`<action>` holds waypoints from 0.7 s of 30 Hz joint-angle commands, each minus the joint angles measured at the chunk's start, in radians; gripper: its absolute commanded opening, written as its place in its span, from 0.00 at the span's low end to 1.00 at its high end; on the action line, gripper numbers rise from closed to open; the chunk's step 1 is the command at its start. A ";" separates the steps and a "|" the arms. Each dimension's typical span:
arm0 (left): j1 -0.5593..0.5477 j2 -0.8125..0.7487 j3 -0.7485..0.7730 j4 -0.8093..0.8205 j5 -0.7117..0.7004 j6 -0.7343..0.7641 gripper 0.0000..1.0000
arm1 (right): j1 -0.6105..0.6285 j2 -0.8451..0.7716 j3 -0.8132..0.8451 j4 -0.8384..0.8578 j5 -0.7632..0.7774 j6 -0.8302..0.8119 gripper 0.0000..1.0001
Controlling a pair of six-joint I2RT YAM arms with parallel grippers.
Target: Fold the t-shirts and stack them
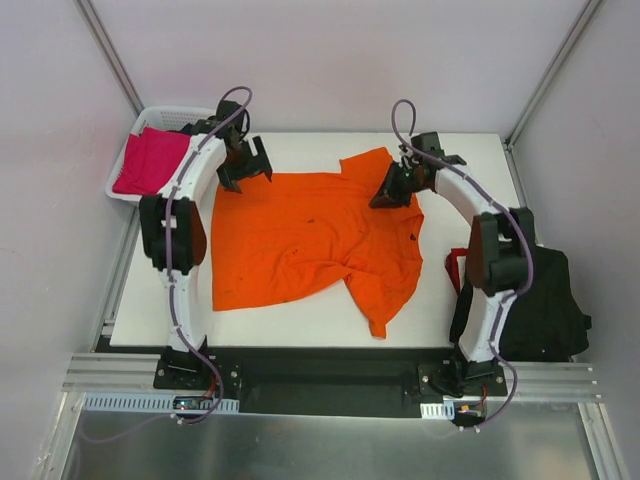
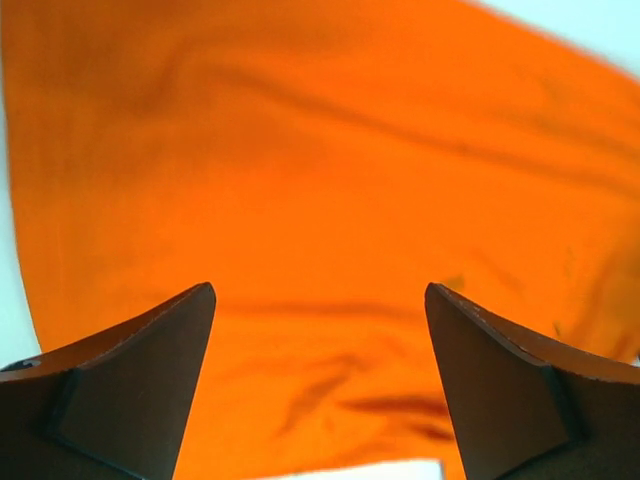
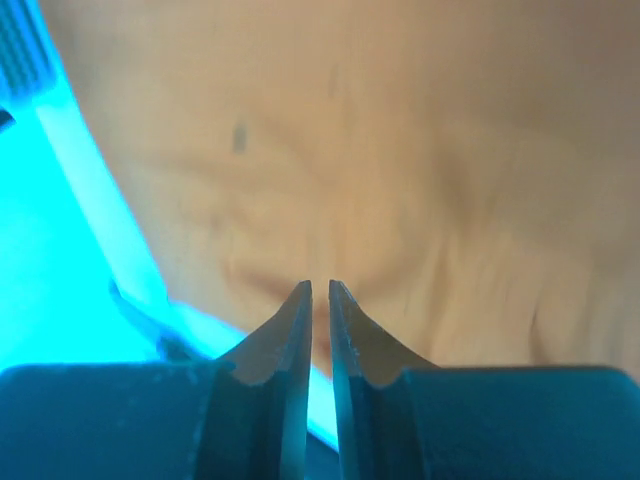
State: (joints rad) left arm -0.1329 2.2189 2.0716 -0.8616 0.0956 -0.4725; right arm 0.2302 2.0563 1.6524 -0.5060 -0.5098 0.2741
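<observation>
Furthest to the left of the left gripper [image 1: 248, 172] stands a white plastic lattice basket [image 1: 170, 116], touching the far left corner of the white table [image 1: 450, 305]. A magenta-pink cloth t-shirt [image 1: 150, 160] lies bunched inside it.

The left gripper itself hangs over the far left edge of the bright orange cloth t-shirt [image 1: 300, 240]. In its wrist view we see its two dark fingers [image 2: 150, 370] spread wide, with nothing between them and only orange cloth beneath.

From under that gripper the orange shirt runs off to the right, lying mostly flat on the table. It has some creases, and one sleeve trails toward the near side.

The right gripper [image 1: 388, 195] sits low over the far right part of the same shirt, close to its upper edge. Its fingers [image 3: 275, 350] stand almost pressed together with only a thin slit between the tips. The cloth behind them is blurred. We cannot tell whether any of it is caught in the slit.

Further right of this gripper, and nearer to the arm bases, a heap of black cloth t-shirts [image 1: 545, 310] with a strip of red trim lies at the right edge of the table. It lies just beside the right arm and well apart from the orange shirt.
</observation>
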 commanded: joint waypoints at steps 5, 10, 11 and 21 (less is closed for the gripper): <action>-0.189 -0.399 -0.485 -0.017 0.079 -0.052 0.59 | 0.081 -0.419 -0.477 -0.152 -0.035 -0.056 0.15; -0.201 -0.496 -0.701 -0.004 0.099 -0.066 0.14 | 0.092 -0.443 -0.580 -0.195 0.004 -0.124 0.13; -0.200 -0.498 -0.715 -0.002 0.098 -0.061 0.14 | 0.092 -0.427 -0.586 -0.197 -0.002 -0.131 0.13; -0.200 -0.409 -0.781 0.021 0.135 -0.071 0.24 | 0.092 -0.349 -0.528 -0.233 -0.021 -0.188 0.35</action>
State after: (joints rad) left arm -0.3328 1.7782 1.3285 -0.8536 0.1993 -0.5228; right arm 0.3241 1.6730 1.0718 -0.7216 -0.5236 0.1200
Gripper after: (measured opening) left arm 0.239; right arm 0.345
